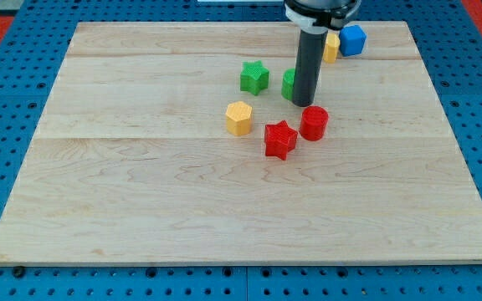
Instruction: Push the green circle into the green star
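The green star (254,77) sits on the wooden board (141,184), above the middle. The green circle (288,84) lies just to the star's right, mostly hidden behind my dark rod. My tip (303,104) rests on the board at the circle's lower right edge, just above the red circle (314,123). A small gap separates the green circle from the green star.
A red star (280,139) lies below the tip, touching or nearly touching the red circle. A yellow hexagon (238,118) sits left of the red star. A yellow block (331,47) and a blue cube (353,39) sit near the view's top, right of the rod.
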Controlling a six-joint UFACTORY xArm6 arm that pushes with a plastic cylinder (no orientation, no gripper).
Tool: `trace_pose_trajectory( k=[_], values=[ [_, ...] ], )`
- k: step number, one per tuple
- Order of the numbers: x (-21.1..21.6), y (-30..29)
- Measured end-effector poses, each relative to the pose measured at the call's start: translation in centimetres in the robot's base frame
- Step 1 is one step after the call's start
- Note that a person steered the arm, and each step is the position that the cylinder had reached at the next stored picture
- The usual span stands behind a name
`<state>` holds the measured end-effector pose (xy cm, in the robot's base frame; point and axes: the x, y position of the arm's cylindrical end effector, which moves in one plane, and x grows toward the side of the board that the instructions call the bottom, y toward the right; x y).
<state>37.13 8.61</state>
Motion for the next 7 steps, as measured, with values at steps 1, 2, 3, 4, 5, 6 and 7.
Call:
trace_pose_trajectory(
  k=[1, 2, 3, 4, 5, 6, 7],
  values=[
    [-1.4, 0.0],
    [-1.2, 0.3],
    [-1.2, 3.1],
    [-1.4, 7.1],
    [-3.7, 7.9],
    [-6.0, 6.8],
    [-6.3, 3.6]
  ],
)
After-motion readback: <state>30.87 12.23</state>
